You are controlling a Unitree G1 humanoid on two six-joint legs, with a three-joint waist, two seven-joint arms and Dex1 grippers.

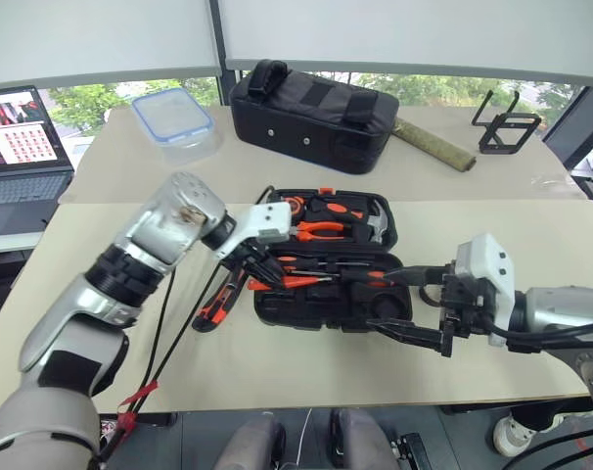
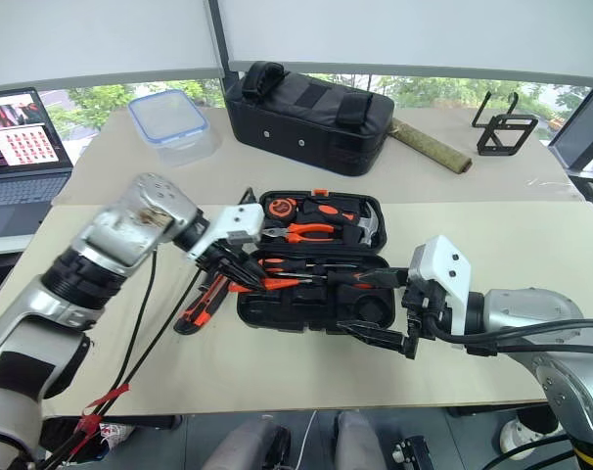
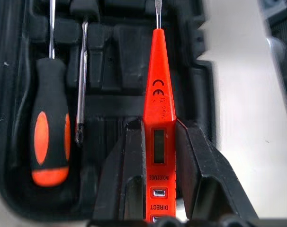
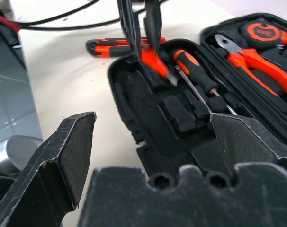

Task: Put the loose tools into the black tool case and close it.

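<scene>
Nearest the camera, the right gripper (image 1: 406, 305) is held with its fingers spread wide and nothing between them, just off the near right corner of the black tool case (image 1: 277, 311). Its upper finger is laid across the case's right end, so part of the moulded slots there is hidden.

Over the case's left end, the left gripper (image 1: 260, 270) is clamped on the small all-red screwdriver (image 3: 158, 90). In the left wrist view this tool is seen as a slim red body with a small window, printed marks and a thin steel blade; its rear end is cut off at the picture's edge. Its long axis is run along the case's length, blade toward the case's right end, above the slots; whether it touches the tray cannot be told.

One black-and-orange-handled screwdriver (image 3: 49, 127) is laid in the near half of the case, parallel to the red one. A thin steel shaft (image 3: 82, 80) beside it is seen, and its black-and-orange handle is toward the case's right end.

On the surface (image 1: 531, 235) just left of the case, the orange-black utility knife (image 1: 215, 303) is laid slanted, partly covered by the left gripper.

The case is laid open and flat. In its far half, orange-handled pliers (image 1: 321, 230) and a hammer (image 1: 380, 227) are seated.

Beyond, a black fabric bag (image 1: 311, 113), a clear container (image 1: 174, 117) and a laptop (image 1: 21, 157) are seen.
</scene>
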